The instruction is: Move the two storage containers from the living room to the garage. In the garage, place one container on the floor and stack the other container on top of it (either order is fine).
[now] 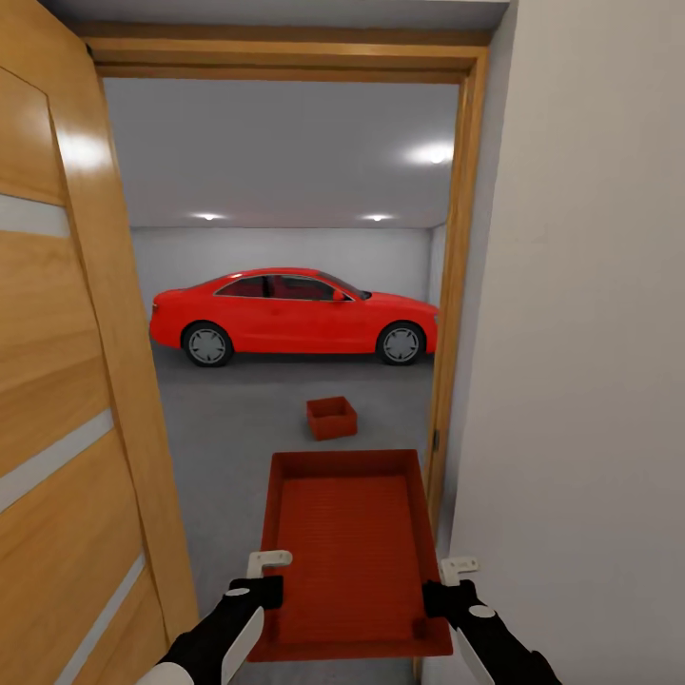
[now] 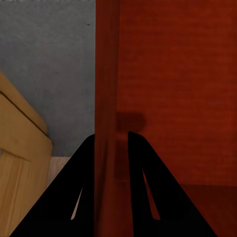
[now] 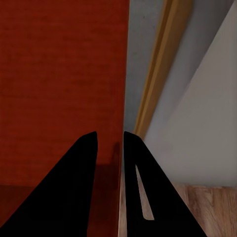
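Your left gripper (image 1: 268,577) pinches the left wall of the orange-red ribbed plastic bin (image 1: 348,552) at lower centre | right gripper (image 1: 443,585) clamps its right wall | second small orange-red bin (image 1: 331,418) sits mid-frame on grey concrete floor (image 1: 238,428).

The carried storage container (image 1: 347,561) looked like matt orange-red plastic with a finely ribbed bottom. The garage floor (image 1: 247,428) was matt grey concrete. The door (image 1: 67,400) and its frame (image 1: 463,285) were smooth, lightly glossy wood. The red car (image 1: 293,316) had shiny paint.
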Controlling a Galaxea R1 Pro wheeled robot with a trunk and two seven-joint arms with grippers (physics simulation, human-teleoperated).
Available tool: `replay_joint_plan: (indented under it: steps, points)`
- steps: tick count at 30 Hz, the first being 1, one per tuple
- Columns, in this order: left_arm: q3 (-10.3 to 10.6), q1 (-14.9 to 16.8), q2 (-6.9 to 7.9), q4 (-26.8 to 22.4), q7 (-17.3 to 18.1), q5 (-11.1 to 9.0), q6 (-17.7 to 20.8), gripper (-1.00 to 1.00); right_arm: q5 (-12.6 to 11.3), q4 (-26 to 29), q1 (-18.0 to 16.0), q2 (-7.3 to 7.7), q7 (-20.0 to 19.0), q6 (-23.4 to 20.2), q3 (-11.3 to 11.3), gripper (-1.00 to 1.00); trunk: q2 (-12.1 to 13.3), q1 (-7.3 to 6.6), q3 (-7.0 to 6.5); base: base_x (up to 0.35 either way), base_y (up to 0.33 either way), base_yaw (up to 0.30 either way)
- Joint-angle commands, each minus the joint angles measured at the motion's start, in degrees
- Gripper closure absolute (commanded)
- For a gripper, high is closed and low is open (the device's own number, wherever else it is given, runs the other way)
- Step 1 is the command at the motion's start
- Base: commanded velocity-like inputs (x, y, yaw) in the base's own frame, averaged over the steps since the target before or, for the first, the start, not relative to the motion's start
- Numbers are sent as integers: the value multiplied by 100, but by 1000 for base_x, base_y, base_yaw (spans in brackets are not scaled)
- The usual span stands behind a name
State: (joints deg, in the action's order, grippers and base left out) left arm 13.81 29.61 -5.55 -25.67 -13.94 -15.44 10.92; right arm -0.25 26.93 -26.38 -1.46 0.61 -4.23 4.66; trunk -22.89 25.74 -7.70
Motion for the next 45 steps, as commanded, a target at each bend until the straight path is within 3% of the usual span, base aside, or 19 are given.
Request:
replay_joint_plan:
  steps: [1, 25, 45]
  points:
    - [43, -1, -438, -17, -63, -28, 23, 100, -11, 6, 1, -373, 10, -35, 0, 100, -3, 5, 2, 251, 0, 0]
    - [43, -1, -438, -17, -48, -20, 32, 100, -11, 6, 1, -373, 1, -52, 8, 100, -3, 5, 2, 310, 29, 0]
    - [43, 1, -438, -17, -57, -21, 32, 100, -11, 4, 1, -373, 1, -52, 8, 100, -3, 5, 2, 18, 86, 0]
